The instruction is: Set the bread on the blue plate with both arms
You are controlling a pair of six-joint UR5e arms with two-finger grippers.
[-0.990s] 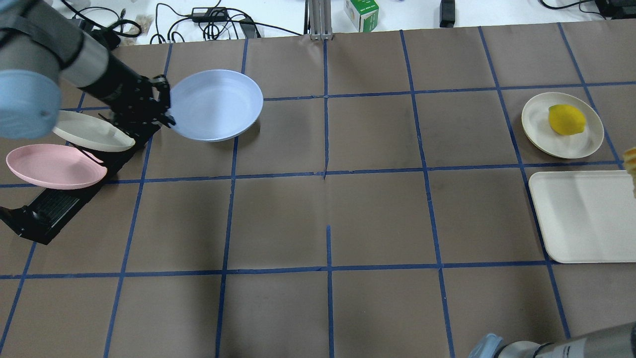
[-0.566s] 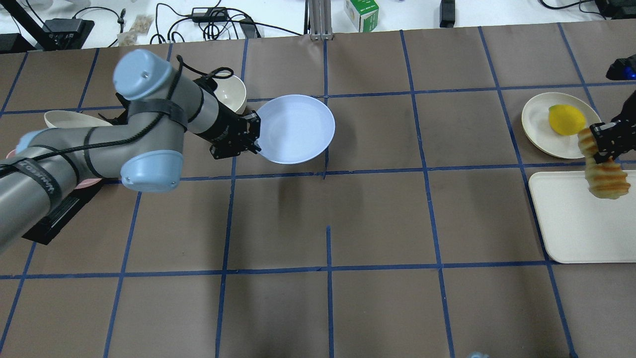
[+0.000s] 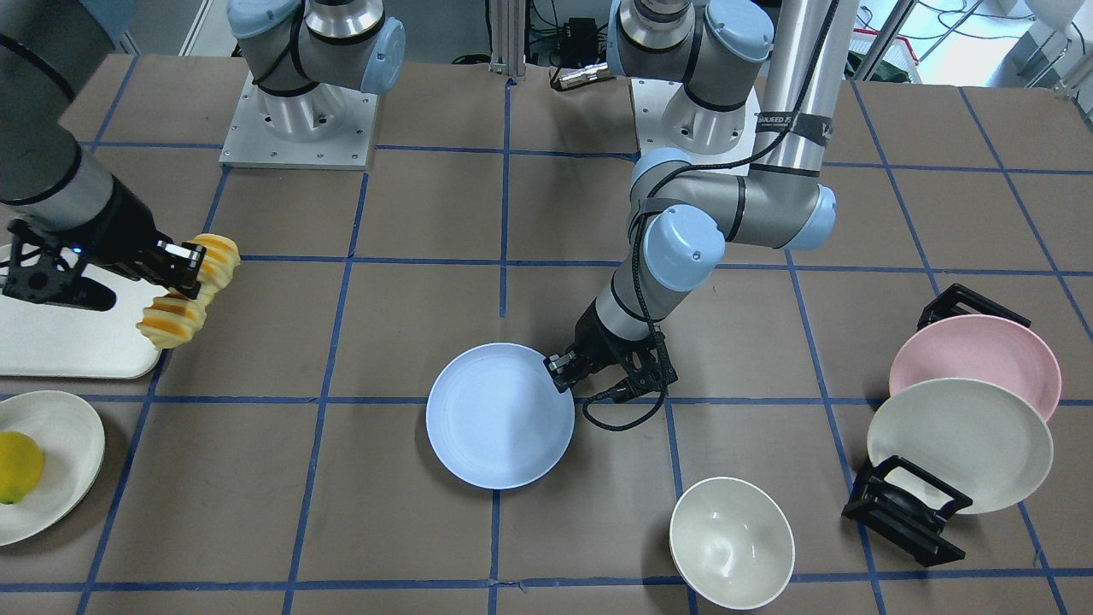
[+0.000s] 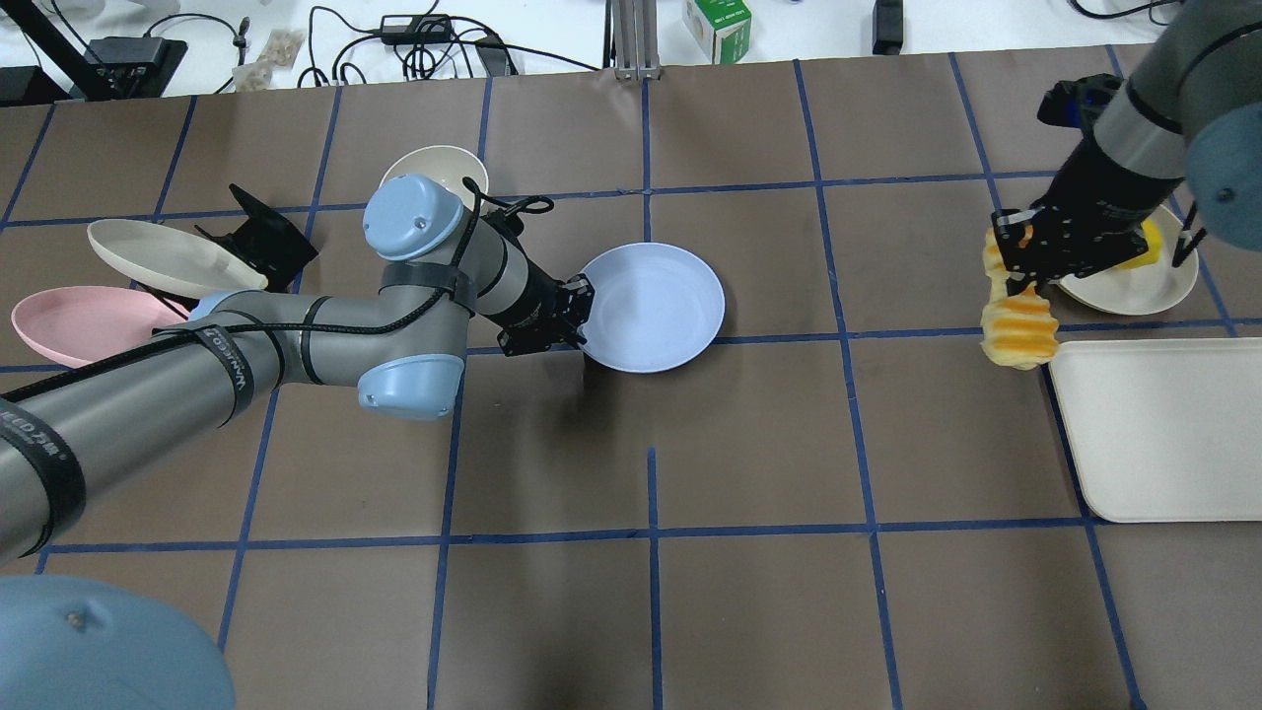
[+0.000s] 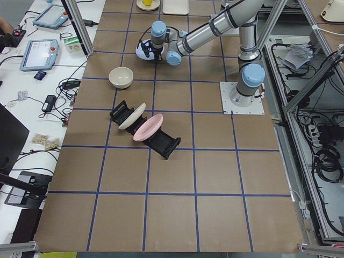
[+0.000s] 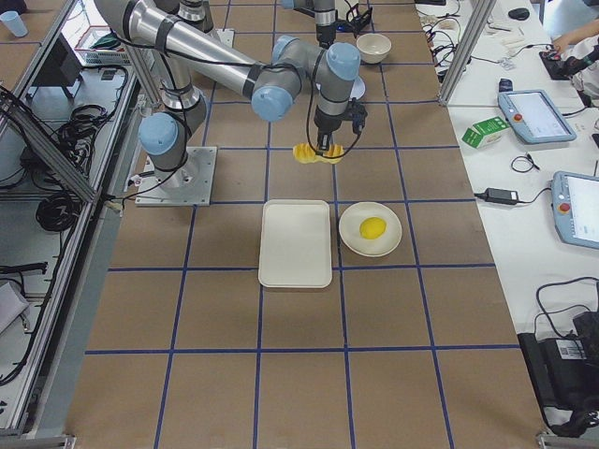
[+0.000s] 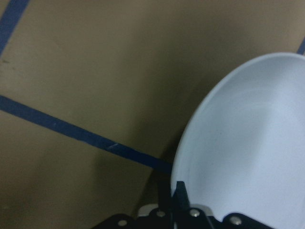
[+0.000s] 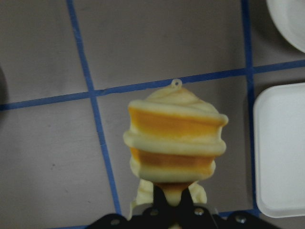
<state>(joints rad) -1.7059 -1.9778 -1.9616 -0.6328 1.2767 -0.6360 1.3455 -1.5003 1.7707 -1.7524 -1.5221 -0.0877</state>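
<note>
Golden bread (image 4: 1020, 333) is clenched in the right pincer (image 4: 1023, 268), its long axis roughly level over the table (image 4: 749, 444) beside the tray (image 4: 1163, 434). Well apart, toward the robot's left, the blue plate (image 4: 661, 301) is gripped by its rim in the left pincer (image 4: 575, 318).

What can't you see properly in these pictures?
- Overhead view: the lemon is mostly hidden behind the right gripper, and the left arm covers part of the pink plate.
- Left wrist view: the blue plate is cut off by the right edge.
- Right wrist view: the bread has its held end hidden by the gripper.
- Front view: the left edge cuts off the lemon.
</note>
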